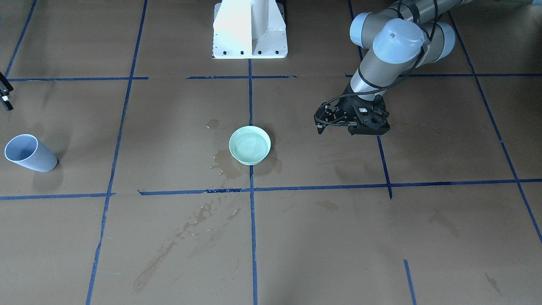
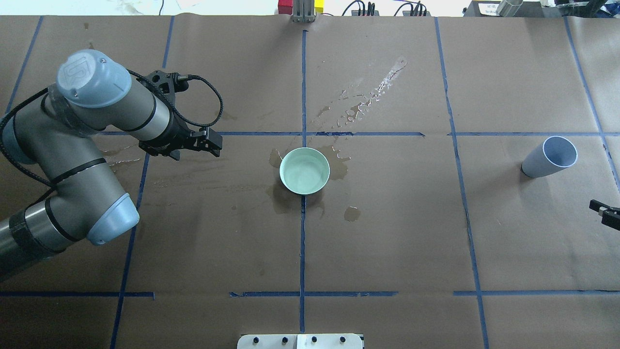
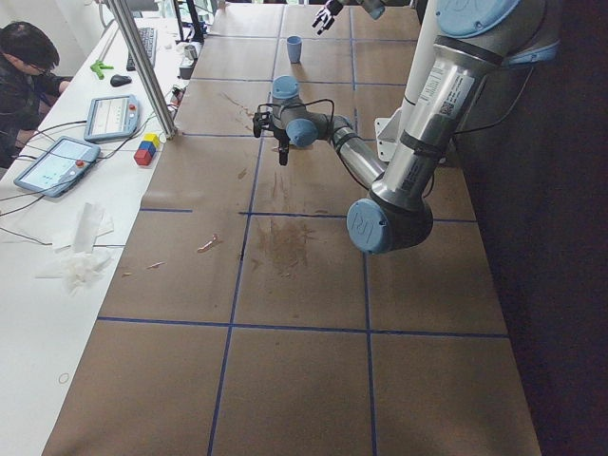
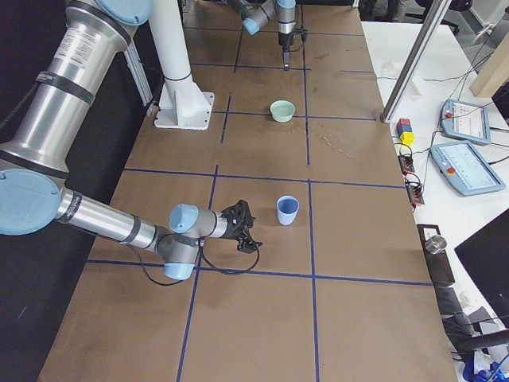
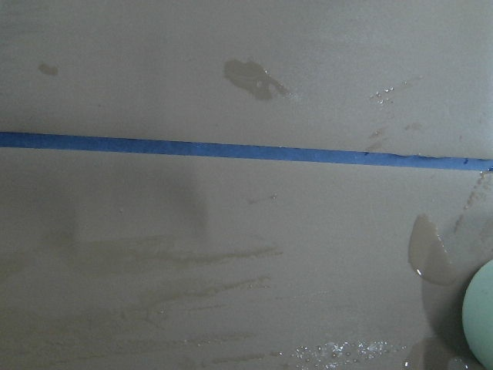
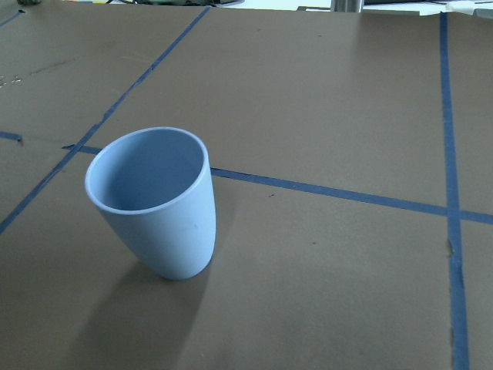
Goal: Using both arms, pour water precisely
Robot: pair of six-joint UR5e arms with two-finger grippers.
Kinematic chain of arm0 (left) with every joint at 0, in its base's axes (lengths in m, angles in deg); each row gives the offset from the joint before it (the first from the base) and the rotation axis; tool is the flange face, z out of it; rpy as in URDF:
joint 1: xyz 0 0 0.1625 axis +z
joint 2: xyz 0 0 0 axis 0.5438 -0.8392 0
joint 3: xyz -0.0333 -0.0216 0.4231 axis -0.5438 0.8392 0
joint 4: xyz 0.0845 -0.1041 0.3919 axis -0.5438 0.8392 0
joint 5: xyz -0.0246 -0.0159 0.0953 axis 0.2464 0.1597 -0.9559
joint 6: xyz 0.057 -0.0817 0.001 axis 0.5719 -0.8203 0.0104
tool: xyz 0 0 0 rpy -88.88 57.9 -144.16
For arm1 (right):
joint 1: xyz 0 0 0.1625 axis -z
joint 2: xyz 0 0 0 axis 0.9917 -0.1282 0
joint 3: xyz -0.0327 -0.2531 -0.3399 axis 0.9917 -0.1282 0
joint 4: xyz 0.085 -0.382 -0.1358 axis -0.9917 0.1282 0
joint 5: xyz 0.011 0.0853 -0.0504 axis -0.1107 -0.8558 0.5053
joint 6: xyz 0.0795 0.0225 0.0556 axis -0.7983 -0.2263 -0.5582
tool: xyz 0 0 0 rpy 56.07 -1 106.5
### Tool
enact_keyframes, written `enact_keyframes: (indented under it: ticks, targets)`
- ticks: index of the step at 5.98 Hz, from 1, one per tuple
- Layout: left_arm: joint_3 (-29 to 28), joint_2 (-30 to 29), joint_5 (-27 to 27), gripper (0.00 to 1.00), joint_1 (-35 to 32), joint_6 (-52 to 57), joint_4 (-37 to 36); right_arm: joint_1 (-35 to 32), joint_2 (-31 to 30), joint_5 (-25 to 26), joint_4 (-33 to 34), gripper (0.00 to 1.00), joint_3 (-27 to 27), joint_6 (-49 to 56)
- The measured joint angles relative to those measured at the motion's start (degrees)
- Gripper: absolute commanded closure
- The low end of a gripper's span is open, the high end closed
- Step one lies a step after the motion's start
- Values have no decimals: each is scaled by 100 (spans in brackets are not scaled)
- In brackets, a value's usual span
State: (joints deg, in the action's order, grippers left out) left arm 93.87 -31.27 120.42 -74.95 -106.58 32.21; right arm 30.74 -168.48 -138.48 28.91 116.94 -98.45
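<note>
A mint-green bowl point(image 1: 232, 149) point(image 2: 286, 182) stands at the table's centre with clear water point(image 1: 250, 145) point(image 2: 305, 169) in it. An empty blue-grey cup point(image 2: 547, 160) point(image 1: 31, 154) point(image 6: 158, 204) stands upright and alone on the robot's right side. My left gripper point(image 2: 213, 144) point(image 1: 335, 128) hovers open and empty on the robot's left of the bowl, fingers pointing down. Only the fingertips of my right gripper point(image 2: 605, 212) point(image 1: 5, 95) show at the view edges; they stand apart, open, a little way from the cup. The bowl's rim point(image 5: 481, 316) shows in the left wrist view.
Wet stains and droplets point(image 2: 361, 104) darken the brown paper around and beyond the bowl. Blue tape lines point(image 2: 302, 242) grid the table. The white robot pedestal point(image 1: 250, 29) stands at the robot's edge. A person and tablets point(image 3: 57, 166) are at a side bench.
</note>
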Motion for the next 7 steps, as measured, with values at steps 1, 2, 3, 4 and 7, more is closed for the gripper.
enact_keyframes:
  ticks: [1, 2, 3, 4, 7]
  targets:
    - [1, -7, -3, 0, 0, 0, -1, -901, 112, -980, 389, 0, 10, 412]
    - [4, -12, -7, 0, 3, -21, -2, -1679, 245, -1775, 925, 0, 22, 956]
    - [5, -16, -11, 0, 19, -56, 0, -2253, 366, -2388, 1551, 0, 28, 1485]
    - [3, -16, -15, 0, 38, -78, 4, -2642, 466, -2803, 2317, 0, 49, 2031]
    - [-7, -17, -73, 0, 138, -146, 3, -2933, 798, -3476, 4720, 0, 133, 2856]
